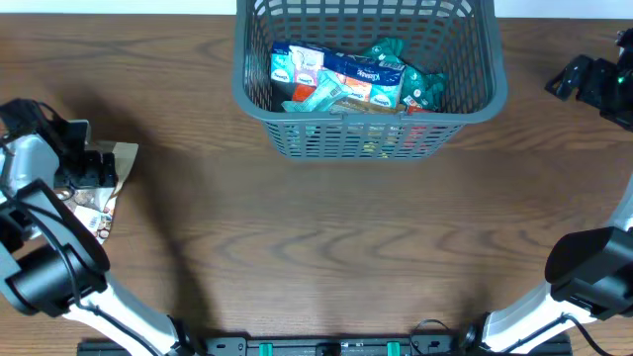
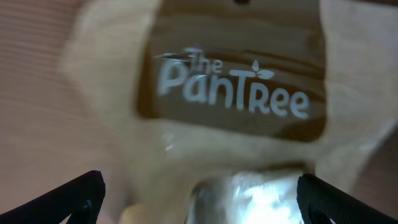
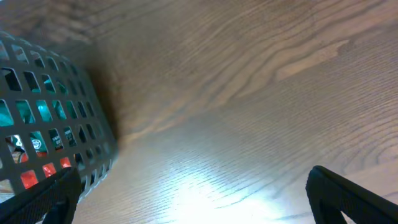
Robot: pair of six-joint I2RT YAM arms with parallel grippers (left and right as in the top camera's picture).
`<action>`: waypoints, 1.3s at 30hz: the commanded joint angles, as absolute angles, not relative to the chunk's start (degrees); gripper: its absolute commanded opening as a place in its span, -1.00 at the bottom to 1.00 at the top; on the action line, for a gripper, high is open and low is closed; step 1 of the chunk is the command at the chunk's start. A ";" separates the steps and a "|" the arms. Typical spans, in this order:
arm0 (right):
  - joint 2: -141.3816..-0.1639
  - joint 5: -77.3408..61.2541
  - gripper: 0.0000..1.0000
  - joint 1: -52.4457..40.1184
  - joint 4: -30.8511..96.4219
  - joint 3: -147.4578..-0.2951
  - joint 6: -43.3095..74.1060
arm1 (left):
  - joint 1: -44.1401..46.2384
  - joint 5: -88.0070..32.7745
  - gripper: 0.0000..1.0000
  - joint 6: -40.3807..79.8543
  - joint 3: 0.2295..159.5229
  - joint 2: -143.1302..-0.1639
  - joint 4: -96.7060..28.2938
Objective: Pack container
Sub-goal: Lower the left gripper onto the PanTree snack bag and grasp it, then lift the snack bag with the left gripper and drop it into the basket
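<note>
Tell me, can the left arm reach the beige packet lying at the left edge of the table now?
Probably yes. The left gripper hangs open just above the packet, with a finger on each side, and nothing covers it. The basket stands far off, so it is not in the way.

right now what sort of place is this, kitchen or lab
Likely a robot test bench, not a home: two robot arms at a wood-grain table, with a grey basket of packets staged for packing.
</note>
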State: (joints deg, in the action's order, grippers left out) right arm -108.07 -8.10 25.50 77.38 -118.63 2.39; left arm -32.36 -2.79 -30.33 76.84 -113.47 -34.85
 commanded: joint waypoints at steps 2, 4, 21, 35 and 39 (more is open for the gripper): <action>-108.55 -8.38 0.98 25.54 77.67 -118.41 3.20 | -32.62 -3.90 0.97 -31.27 76.71 -117.38 -34.13; -108.55 -8.38 0.98 25.54 77.60 -118.41 3.20 | -32.73 -3.90 0.97 -31.29 76.71 -118.28 -34.09; -108.55 -8.38 0.98 25.52 77.34 -118.41 3.18 | -30.85 -4.62 -0.63 -29.80 77.25 -115.52 -39.62; -108.55 -8.38 0.99 25.52 77.43 -118.41 3.16 | -19.49 -14.57 -0.89 -13.10 94.41 -92.64 -47.55; -108.55 -8.43 0.98 25.52 77.41 -118.41 3.18 | -11.62 -14.66 -0.89 -12.78 101.47 -88.90 -47.68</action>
State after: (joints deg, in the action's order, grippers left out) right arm -108.07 -8.12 25.50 77.34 -118.63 2.42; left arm -16.10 -12.01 -14.76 97.89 -90.59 -47.07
